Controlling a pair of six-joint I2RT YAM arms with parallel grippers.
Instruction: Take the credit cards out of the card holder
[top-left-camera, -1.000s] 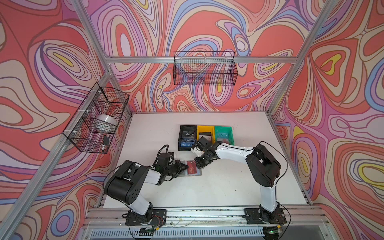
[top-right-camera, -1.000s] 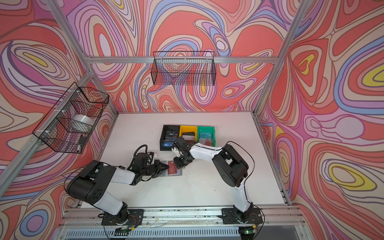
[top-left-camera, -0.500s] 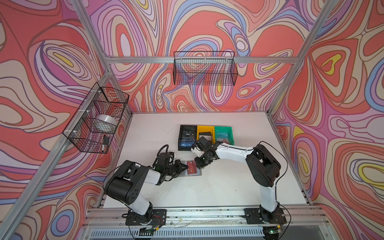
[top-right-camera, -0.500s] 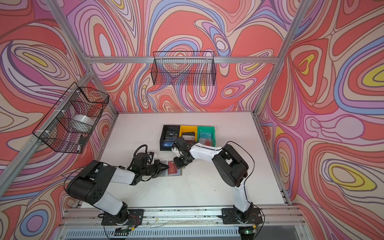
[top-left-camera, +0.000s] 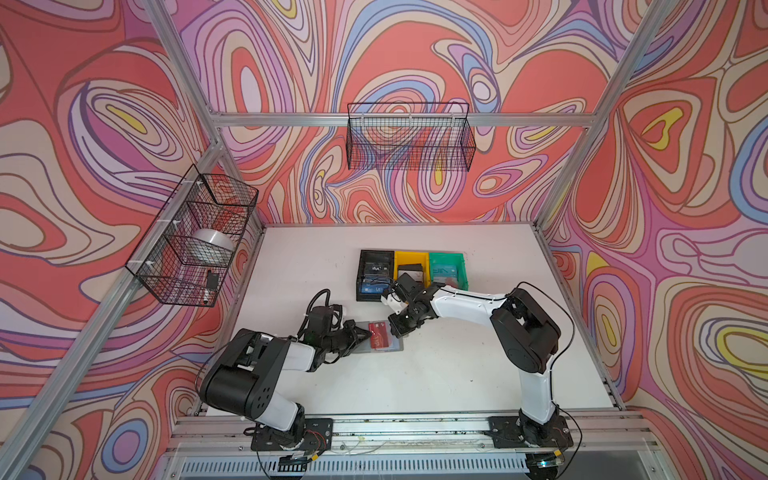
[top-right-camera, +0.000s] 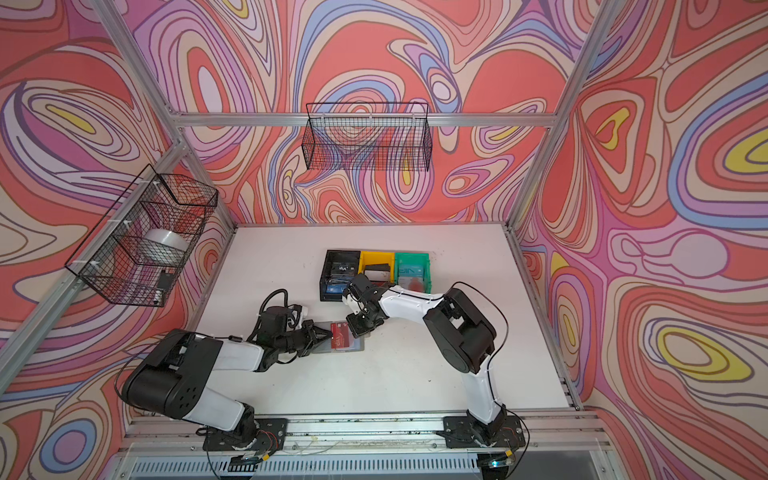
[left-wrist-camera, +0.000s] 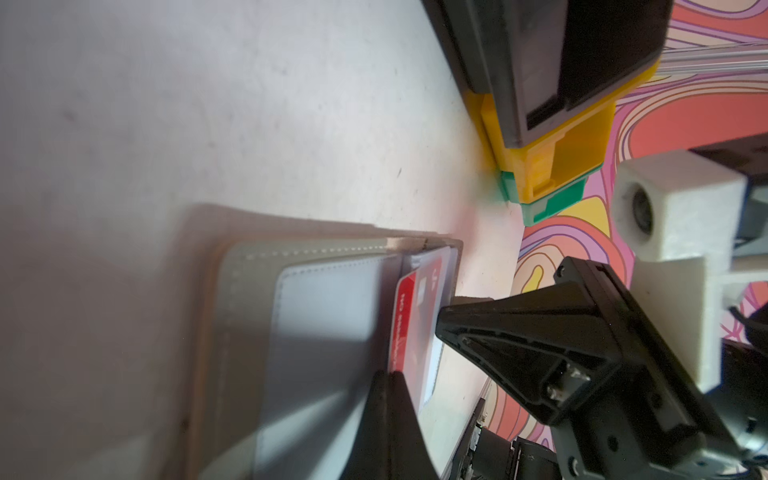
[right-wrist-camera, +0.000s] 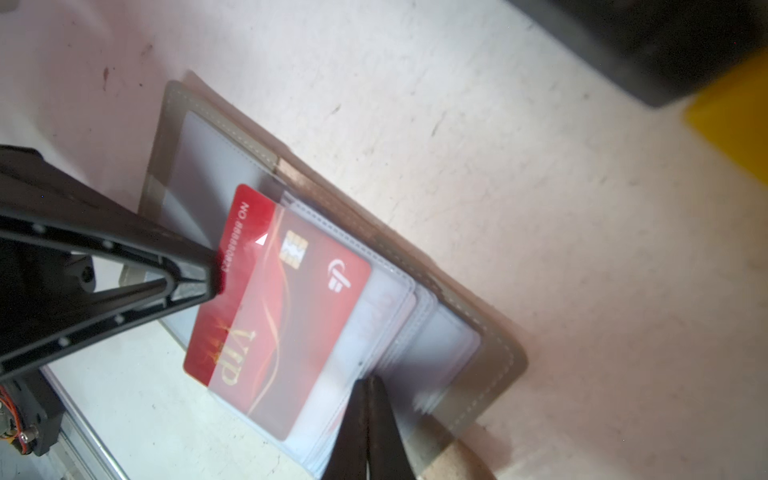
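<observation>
The red plastic VIP card sits partly out of a clear sleeve page of the open grey leather-like card holder, which lies flat on the white surface between the two arms. The left gripper is clamped on the card's bare long edge. The right gripper has its jaws together on the sleeve pages (pinching or only pressing, I cannot tell). Behind the holder stand a black plastic bin, a yellow plastic bin and a green plastic bin, side by side.
</observation>
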